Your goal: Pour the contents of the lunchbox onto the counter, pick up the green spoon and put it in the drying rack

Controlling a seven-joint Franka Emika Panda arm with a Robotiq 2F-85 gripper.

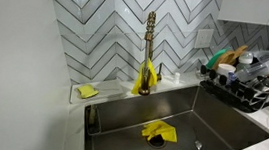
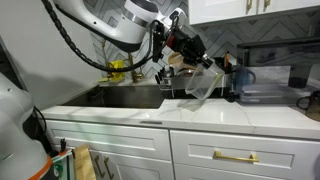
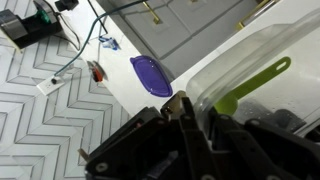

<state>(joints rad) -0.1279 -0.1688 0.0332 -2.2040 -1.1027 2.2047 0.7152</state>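
Note:
In an exterior view my gripper (image 2: 188, 52) holds a clear plastic lunchbox (image 2: 201, 87) tilted above the white counter (image 2: 235, 115), to the right of the sink. In the wrist view my gripper (image 3: 194, 112) is shut on the lunchbox rim (image 3: 240, 55). The green spoon (image 3: 250, 85) lies inside the lunchbox against its wall. The black wire drying rack (image 1: 245, 94) stands at the sink's right side, holding several dishes and bottles. The arm is out of view there.
A purple oval piece (image 3: 151, 76) lies on the counter left of the lunchbox in the wrist view. A brass faucet (image 1: 149, 46) stands behind the steel sink (image 1: 170, 124), which holds a yellow cloth (image 1: 159, 132). A yellow sponge (image 1: 88, 91) lies on the counter. A dark appliance (image 2: 262, 75) stands behind.

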